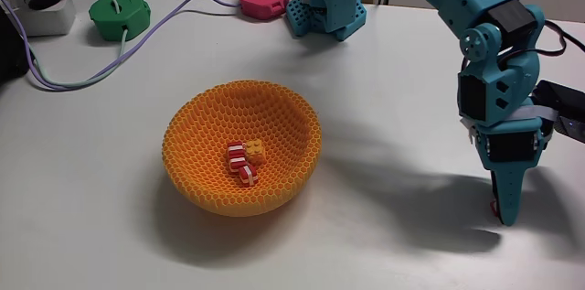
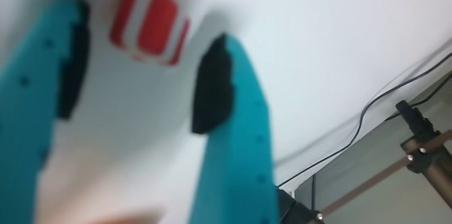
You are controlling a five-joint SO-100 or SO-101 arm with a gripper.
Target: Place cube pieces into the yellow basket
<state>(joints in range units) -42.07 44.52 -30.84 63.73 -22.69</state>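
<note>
The big orange-yellow round plastic bowl (image 1: 242,148) has a bumpy wall full of little honeycomb holes. The white table top (image 1: 110,198) looks smooth and matt. The small red-and-white striped block (image 2: 150,26) looks smooth and a bit shiny.

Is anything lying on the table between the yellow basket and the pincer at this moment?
No. In the fixed view, the stretch of white table between the yellow basket and the pincer is bare apart from the arm's shadow.
</note>
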